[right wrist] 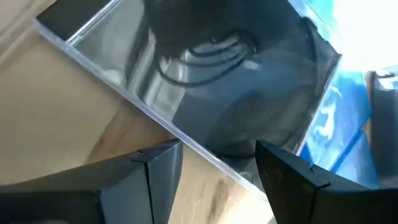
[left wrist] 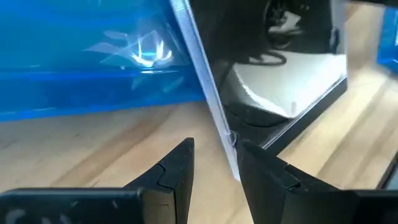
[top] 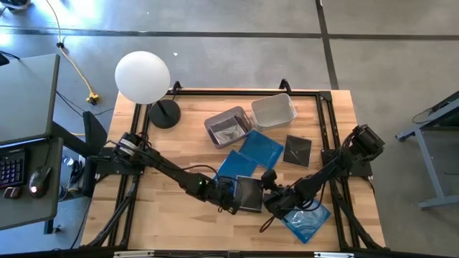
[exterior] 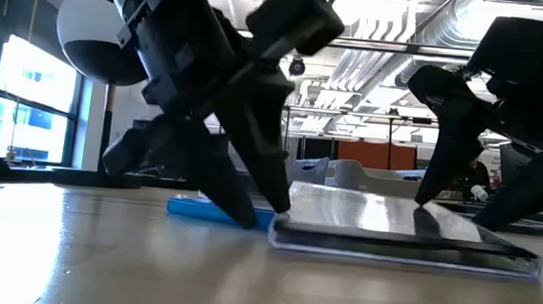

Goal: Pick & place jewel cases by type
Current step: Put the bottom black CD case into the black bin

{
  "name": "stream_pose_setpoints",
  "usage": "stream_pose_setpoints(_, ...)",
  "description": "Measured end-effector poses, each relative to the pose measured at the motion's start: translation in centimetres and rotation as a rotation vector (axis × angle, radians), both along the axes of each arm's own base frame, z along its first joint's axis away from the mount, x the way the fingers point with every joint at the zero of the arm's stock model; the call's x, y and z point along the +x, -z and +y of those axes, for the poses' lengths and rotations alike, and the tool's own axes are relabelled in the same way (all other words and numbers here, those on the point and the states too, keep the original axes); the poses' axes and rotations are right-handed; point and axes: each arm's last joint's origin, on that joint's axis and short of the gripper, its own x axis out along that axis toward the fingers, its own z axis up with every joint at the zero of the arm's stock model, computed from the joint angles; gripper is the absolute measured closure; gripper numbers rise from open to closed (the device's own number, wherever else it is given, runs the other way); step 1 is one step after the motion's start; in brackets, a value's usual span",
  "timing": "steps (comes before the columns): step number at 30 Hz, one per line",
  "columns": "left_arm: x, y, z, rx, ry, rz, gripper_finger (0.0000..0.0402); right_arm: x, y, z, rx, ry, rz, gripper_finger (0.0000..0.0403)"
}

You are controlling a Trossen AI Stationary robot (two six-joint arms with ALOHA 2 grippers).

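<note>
Flanking the dark jewel case (top: 250, 193) at the table's (top: 179, 229) front middle, the left gripper (top: 231, 198) and right gripper (top: 271, 193) sit at its opposite edges, fingers spread, gripping nothing. This case is judged light, stiff, slick and crack-prone; pinch it across a thin edge. Blue cases (top: 247, 156) lie just behind it, another dark case (top: 297, 150) farther back. Only the low view shows the case lying flat; only the high and low views show the grey tub (top: 229, 126) and clear tub (top: 274, 110) beyond.

The high view looks straight down on the whole tabletop (top: 179, 222). The low view looks level across it, very near. Both wrist views sit close above the same dark jewel case (left wrist: 280, 93), which all four views share.
</note>
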Motion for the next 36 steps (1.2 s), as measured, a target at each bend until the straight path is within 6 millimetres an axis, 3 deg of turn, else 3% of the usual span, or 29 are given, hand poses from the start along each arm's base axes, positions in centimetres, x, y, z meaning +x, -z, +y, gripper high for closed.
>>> stream_pose_setpoints(7, 0.7, -0.4, -0.1, -0.032, 0.03, -0.071, 0.0285, 0.4, 1.3, 0.2, -0.057, -0.033, 0.017, 0.0206)
stream_pose_setpoints(16, 0.9, -0.4, 0.5, -0.057, 0.027, -0.065, 0.0285, 0.7, 1.3, 0.2, -0.072, -0.008, -0.043, 0.0206)
stream_pose_setpoints(22, 1.4, -0.8, 0.5, -0.213, -0.001, -0.074, 0.0285, 0.2, 1.4, 0.6, -0.064, 0.026, -0.045, 0.0206)
stream_pose_setpoints(36, 2.7, 1.0, 1.5, -0.286, -0.054, -0.094, 0.0285, -0.6, 1.5, 1.5, -0.011, 0.076, -0.073, 0.0206)
